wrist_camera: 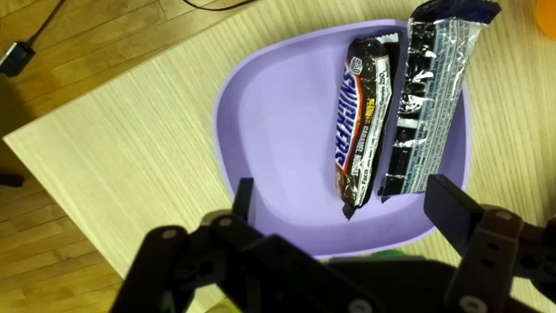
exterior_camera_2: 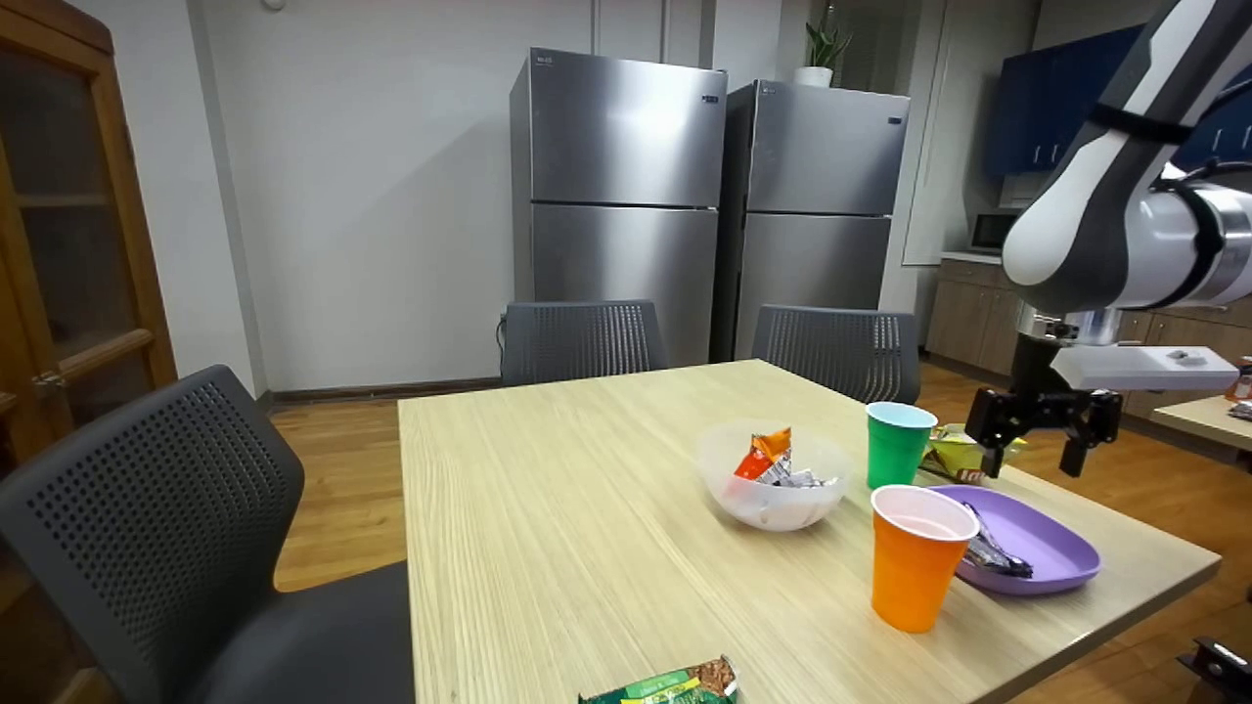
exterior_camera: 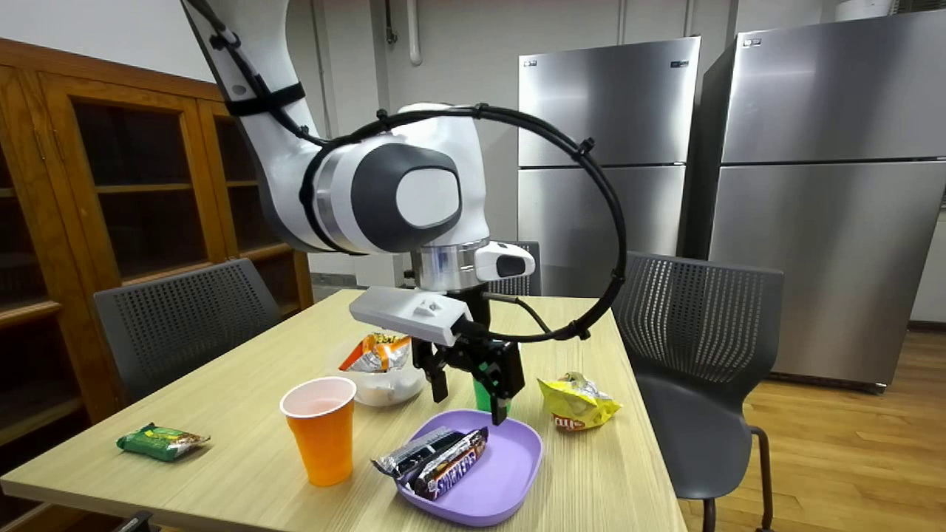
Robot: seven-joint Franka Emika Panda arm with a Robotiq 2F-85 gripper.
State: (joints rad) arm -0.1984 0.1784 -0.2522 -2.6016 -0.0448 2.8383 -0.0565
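Note:
My gripper [wrist_camera: 341,191] stands open above the purple plate [wrist_camera: 282,113], with nothing held between its fingers. In the wrist view a Snickers bar [wrist_camera: 365,121] lies on the plate, wrapper lettering up. Beside it, a dark and silver wrapped bar [wrist_camera: 428,104] has one end reaching over the plate's rim. Both bars also lie side by side in an exterior view, below the gripper [exterior_camera: 469,400]. From the opposite angle the gripper [exterior_camera_2: 1033,462] hangs clearly higher than the plate [exterior_camera_2: 1051,552], touching neither it nor the bars.
An orange cup [exterior_camera: 321,436] stands near the plate. A green cup [exterior_camera_2: 895,450], partly hidden behind the gripper elsewhere, stands by a yellow M&M's bag [exterior_camera: 578,403]. A white bowl [exterior_camera_2: 773,504] holds an orange packet [exterior_camera_2: 766,455]. A green packet [exterior_camera: 159,442] lies near the table edge.

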